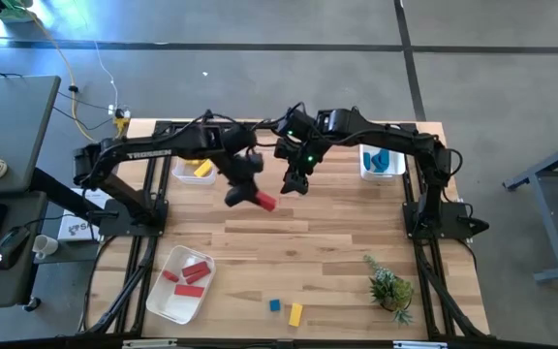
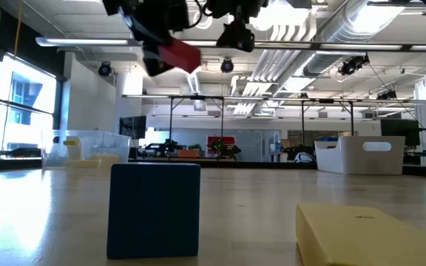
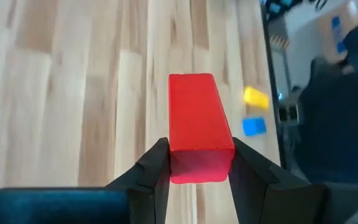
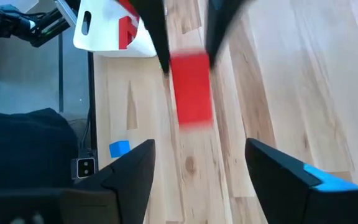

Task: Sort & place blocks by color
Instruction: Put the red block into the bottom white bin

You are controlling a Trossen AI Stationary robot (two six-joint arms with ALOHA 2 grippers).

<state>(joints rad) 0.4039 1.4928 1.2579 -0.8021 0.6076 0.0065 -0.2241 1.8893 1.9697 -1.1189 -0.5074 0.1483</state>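
Wooden plank worktop sits on a grey concrete floor; low view shows a big open workshop w/ ceiling ducts behind it.

We see the left end effector hovering above worktop centre, closed on a red block — a bar, clamped at one end btw both fingers, long axis running straight out from the fingertips, approx toward 4 o'clock in the high view. Left wrist view confirms: red bar pinched, rest sticking fwd over bare wood.

Key relation: white tray w/ reds lies at approx 7 o'clock from that end effector, near the front-left corner. Left arm is clearly nearer; we judge the next move is a swing toward 7 o'clock, then a drop-in. Risk, we think: bar held by its end could pivot.

Right end effector hangs just beside, at approx 2 o'clock of the left one, fingers spread wide, holding nothing; its wrist cam looks down on the red bar.

Other stuff: yellow bin at back-left, blue bin at back-right. Loose blue cube & yellow block wait at front edge, approx 6 o'clock. Small plant front-right.
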